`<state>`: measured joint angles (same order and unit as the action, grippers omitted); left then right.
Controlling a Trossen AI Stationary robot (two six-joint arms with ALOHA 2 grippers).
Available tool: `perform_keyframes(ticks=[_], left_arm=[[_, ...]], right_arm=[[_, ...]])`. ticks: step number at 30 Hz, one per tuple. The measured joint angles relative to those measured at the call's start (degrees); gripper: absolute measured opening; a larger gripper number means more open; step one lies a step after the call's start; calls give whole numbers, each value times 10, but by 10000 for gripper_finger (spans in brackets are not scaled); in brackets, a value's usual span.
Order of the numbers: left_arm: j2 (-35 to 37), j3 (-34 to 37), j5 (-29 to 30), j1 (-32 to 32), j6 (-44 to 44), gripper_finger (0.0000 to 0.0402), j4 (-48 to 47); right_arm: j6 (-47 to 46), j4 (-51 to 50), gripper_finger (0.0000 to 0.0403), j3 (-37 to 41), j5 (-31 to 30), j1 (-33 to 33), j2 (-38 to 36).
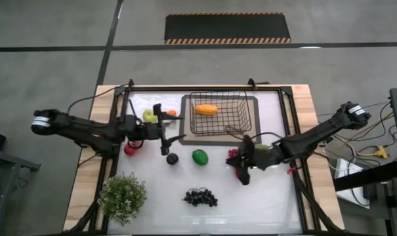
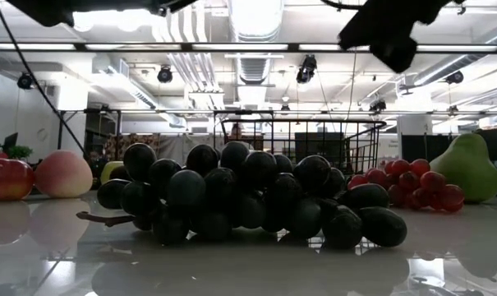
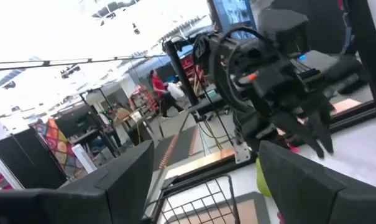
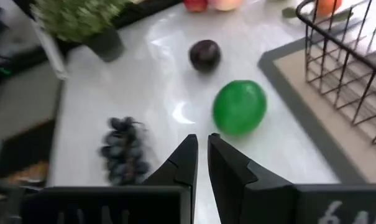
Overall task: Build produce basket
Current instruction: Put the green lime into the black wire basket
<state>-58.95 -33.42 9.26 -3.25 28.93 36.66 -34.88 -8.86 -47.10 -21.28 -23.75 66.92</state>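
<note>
The black wire basket (image 1: 218, 113) stands on a dark mat at the far middle of the table, with an orange mango (image 1: 206, 109) inside. On the table lie a green apple (image 1: 199, 157), a plum (image 1: 172, 158), dark grapes (image 1: 200, 196), red grapes (image 1: 232, 154), a red apple (image 1: 129, 149) and a yellow-green apple (image 1: 149, 115). My left gripper (image 1: 168, 131) is open and empty, raised left of the basket. My right gripper (image 1: 239, 162) is shut and empty, right of the green apple (image 4: 239, 107) and pointing at it.
A potted plant (image 1: 123, 196) stands at the near left corner. A green pear (image 2: 468, 168) sits by the red grapes (image 2: 412, 182), partly under my right arm. A black frame runs round the table top. Bare white surface lies near the front edge around the dark grapes (image 4: 122, 152).
</note>
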Motion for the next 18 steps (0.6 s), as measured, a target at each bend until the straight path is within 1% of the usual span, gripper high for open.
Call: perform_keyframes(ticks=[3,8,11,14,18], left_arm=[[25,18,0,0,0,272,-2],[40,32,0,0,7,272,-1],[44,35,0,0,20,272,2],[44,39,0,0,21,272,4],[45,45,0,0,47,272,1]], right_arm=[[34,3,28,-24,-15,0,43],[73,-1,30,-74,-38,1,115],[90,-19,42,-116,-39,1,158],[89,-52,71,-157,-38,1,199],[81,-87,135,-214,-48,1,249]])
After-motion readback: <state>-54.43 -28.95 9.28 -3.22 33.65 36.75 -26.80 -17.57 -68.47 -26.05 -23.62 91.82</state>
